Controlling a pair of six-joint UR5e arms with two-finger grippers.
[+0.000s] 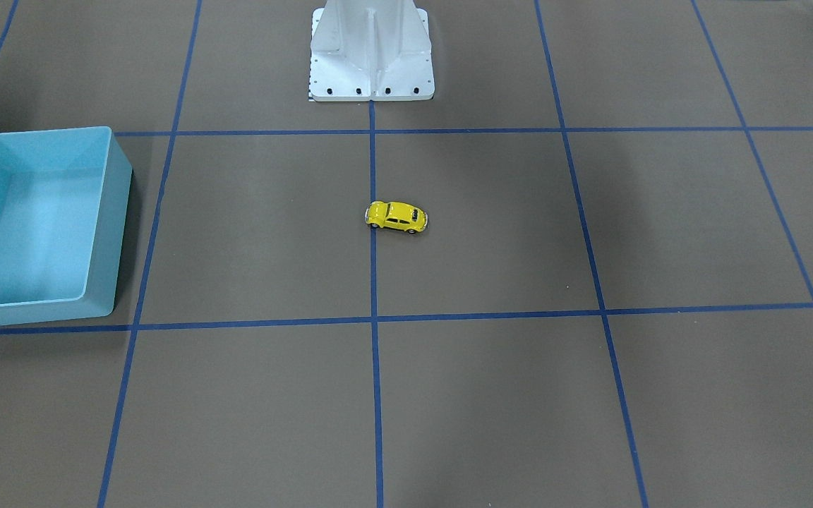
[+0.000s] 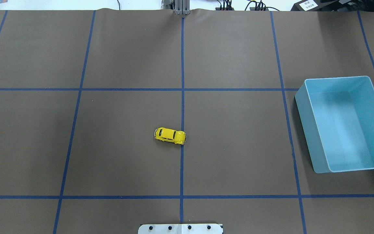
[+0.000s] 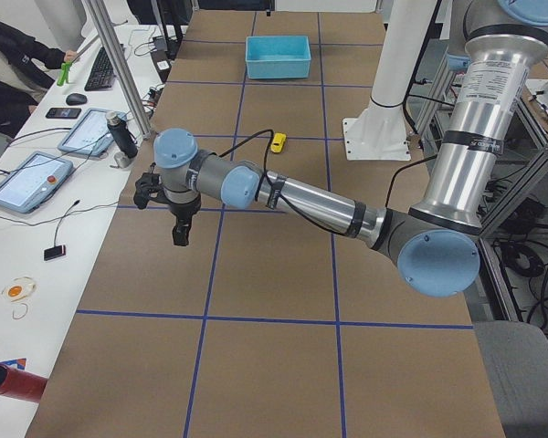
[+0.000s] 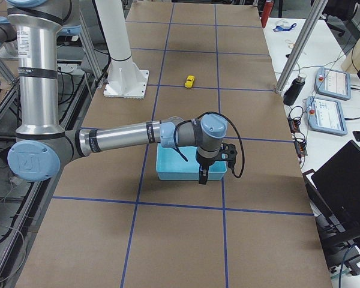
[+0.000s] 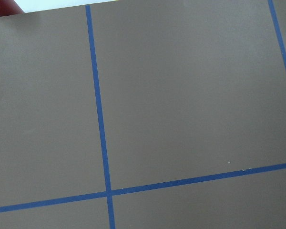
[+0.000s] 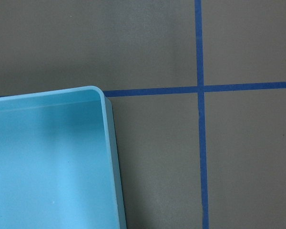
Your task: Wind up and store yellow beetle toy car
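We see a brown table (image 2: pixel 125 48) crossed by blue tape lines (image 2: pixel 182 81), with a light-blue bin (image 2: pixel 308 130) at the right of the overhead view. In the left side view, a white bench (image 3: pixel 27 228) at upper left holds two tablets (image 3: pixel 29 181), a dark bottle (image 3: pixel 123 137) and a keyboard (image 3: pixel 101 67). At lower left lies perhaps a red tube (image 3: pixel 9 381).

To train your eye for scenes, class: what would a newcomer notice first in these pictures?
A tiny yellow car sits alone mid-table, touching a blue tape line. An empty light-blue bin stands far off on the robot's right. The right arm reaches over by the bin, the left arm over the opposite end.
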